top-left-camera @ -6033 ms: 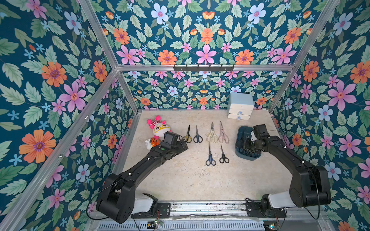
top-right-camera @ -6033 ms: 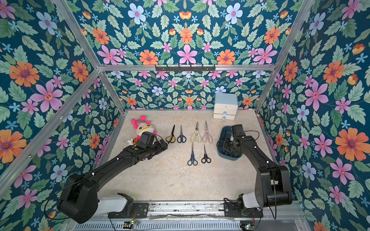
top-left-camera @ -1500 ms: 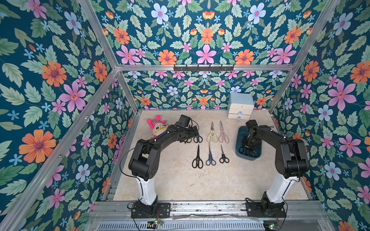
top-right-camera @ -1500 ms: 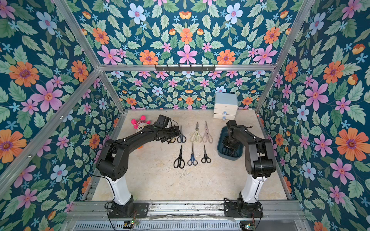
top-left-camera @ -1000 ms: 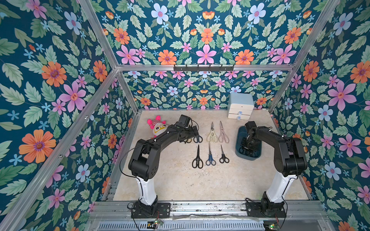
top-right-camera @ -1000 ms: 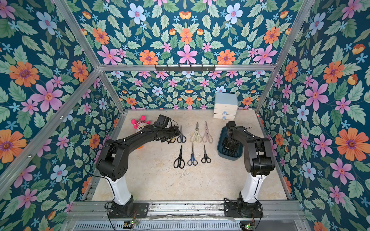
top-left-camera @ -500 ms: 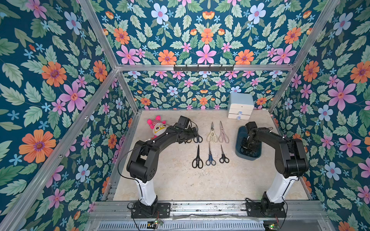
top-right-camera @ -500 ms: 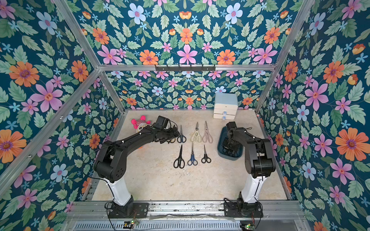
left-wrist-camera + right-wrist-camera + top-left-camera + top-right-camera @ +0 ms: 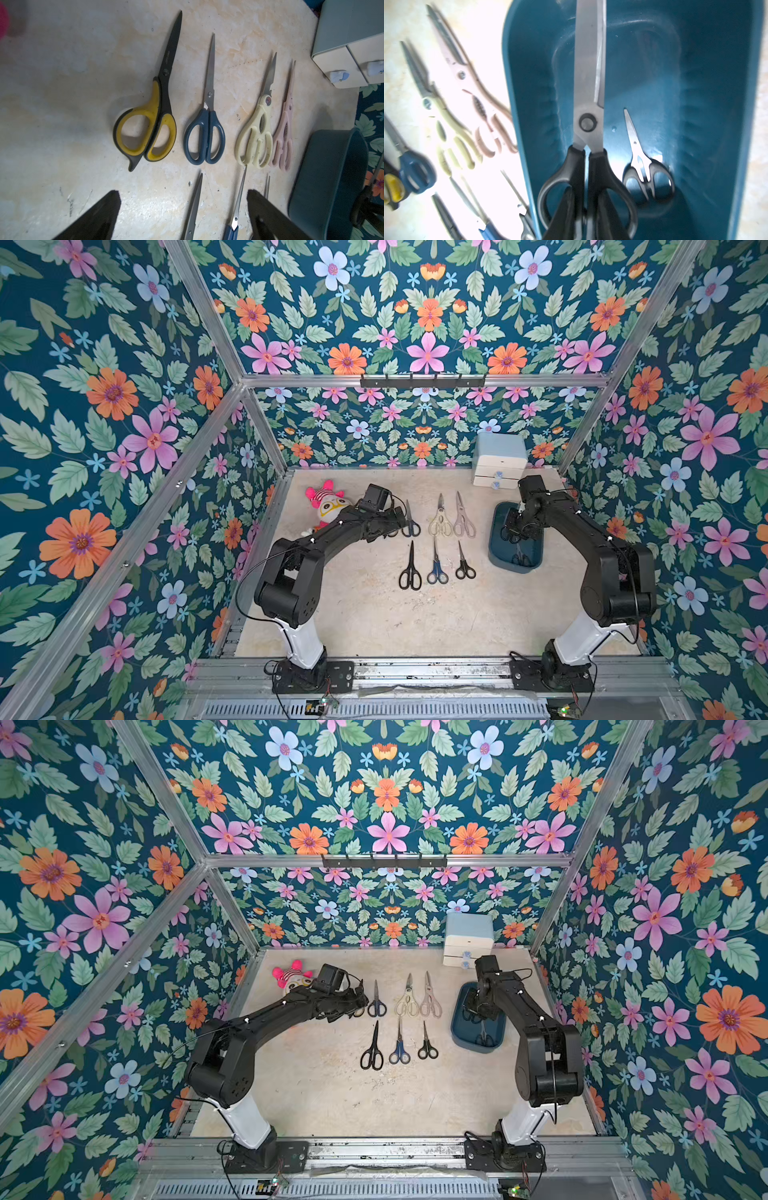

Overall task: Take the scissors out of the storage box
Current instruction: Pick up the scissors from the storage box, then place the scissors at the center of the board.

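Storage box: the dark teal plastic storage box (image 9: pixel 515 568), a shallow rounded tub, sits right of centre in both top views (image 9: pixel 473 1046) on the beige mottled tabletop (image 9: pixel 374 614).
Right gripper: the right gripper (image 9: pixel 585 199) reaches into the upper end of the box in a top view (image 9: pixel 513 526). Its fingers are clenched on the handles of the large black-handled steel scissors (image 9: pixel 588 122), whose blades run along the box.
Also in box: the small dark-handled scissors (image 9: pixel 648 178) lie on the box floor beside the held pair.
Left gripper: the left gripper (image 9: pixel 182 194) hovers just left of centre in a top view (image 9: pixel 397 522), fingers spread wide, grasping nothing.
Upper row: the yellow-and-black-handled scissors (image 9: pixel 158 116), dark-blue-handled scissors (image 9: pixel 410 524), cream-handled shears (image 9: pixel 440 520) and pale-pink-handled shears (image 9: pixel 462 518) lie side by side mid-frame, left of the box.
Lower row: the black-handled scissors (image 9: pixel 410 572), blue-handled scissors (image 9: pixel 436 568) and small black scissors (image 9: pixel 463 564) lie just below them.
Elsewhere: a pink-and-white plush toy (image 9: pixel 328 506) lies upper left on the table, and a pale-blue-and-white mini drawer cabinet (image 9: pixel 498 460) stands above the box.
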Robot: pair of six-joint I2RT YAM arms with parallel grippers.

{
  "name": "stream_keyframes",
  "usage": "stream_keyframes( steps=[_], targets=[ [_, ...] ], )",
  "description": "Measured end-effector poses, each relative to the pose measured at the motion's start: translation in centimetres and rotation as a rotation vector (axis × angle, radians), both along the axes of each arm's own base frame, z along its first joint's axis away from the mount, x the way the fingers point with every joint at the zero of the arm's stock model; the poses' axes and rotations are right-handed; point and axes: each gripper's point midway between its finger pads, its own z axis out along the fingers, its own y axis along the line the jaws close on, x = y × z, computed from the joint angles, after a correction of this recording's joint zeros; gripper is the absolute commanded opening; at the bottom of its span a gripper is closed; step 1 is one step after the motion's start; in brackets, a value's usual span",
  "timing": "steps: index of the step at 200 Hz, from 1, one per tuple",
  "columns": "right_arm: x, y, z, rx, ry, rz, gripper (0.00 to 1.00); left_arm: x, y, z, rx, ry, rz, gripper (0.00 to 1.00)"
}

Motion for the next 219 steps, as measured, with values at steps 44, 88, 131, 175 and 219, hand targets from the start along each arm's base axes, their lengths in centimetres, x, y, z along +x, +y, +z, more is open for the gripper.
stream_keyframes(
  steps=[44, 88, 131, 175, 219],
  targets=[
    [-2.0, 4.7, 2.0, 0.059, -0.056, 0.105, 0.0, -1.4, 1.9, -1.1, -0.01, 0.014, 0.045, 0.99],
    [-5.7, 12.9, 1.0, 0.121, -0.072, 0.277, 0.0, -3.4, 4.5, -1.5, -0.013, 0.007, 0.086, 0.99],
    [-9.2, 21.3, 0.2, 0.218, -0.085, 0.387, 0.0, -4.8, 7.2, -1.5, -0.012, 0.005, 0.136, 0.99],
    [-11.8, 29.5, -2.6, 0.273, -0.012, 0.475, 0.0, -6.2, 11.4, -2.5, -0.006, 0.024, 0.233, 0.99],
    [-13.1, 35.5, -4.4, 0.341, 0.047, 0.508, 0.0, -5.9, 12.6, -1.4, -0.003, -0.014, 0.242, 0.99]
  ],
)
